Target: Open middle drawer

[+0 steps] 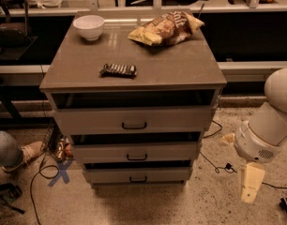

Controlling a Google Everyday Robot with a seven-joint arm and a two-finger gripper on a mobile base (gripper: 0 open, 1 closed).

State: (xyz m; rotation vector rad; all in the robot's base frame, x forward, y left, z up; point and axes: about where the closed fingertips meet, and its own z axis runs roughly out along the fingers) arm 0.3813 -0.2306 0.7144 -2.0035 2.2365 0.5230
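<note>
The middle drawer (134,152) is the grey-taupe front of medium height in the three-drawer cabinet, with a small black bar pull (136,157). It sits between the taller top drawer (134,121) and the slimmer bottom drawer (136,175). A dark gap shows above its front. My gripper (251,184) hangs from the white arm (270,125) at the right. It is low above the floor, well to the right of the cabinet, and touches nothing.
On the cabinet top (181,71) lie a white bowl (89,26), a chip bag (166,28) and a dark snack bar (118,70). A person's shoe (26,152), cables (38,186) and a blue tape cross (61,172) are on the floor at left. A cable (218,165) runs at right.
</note>
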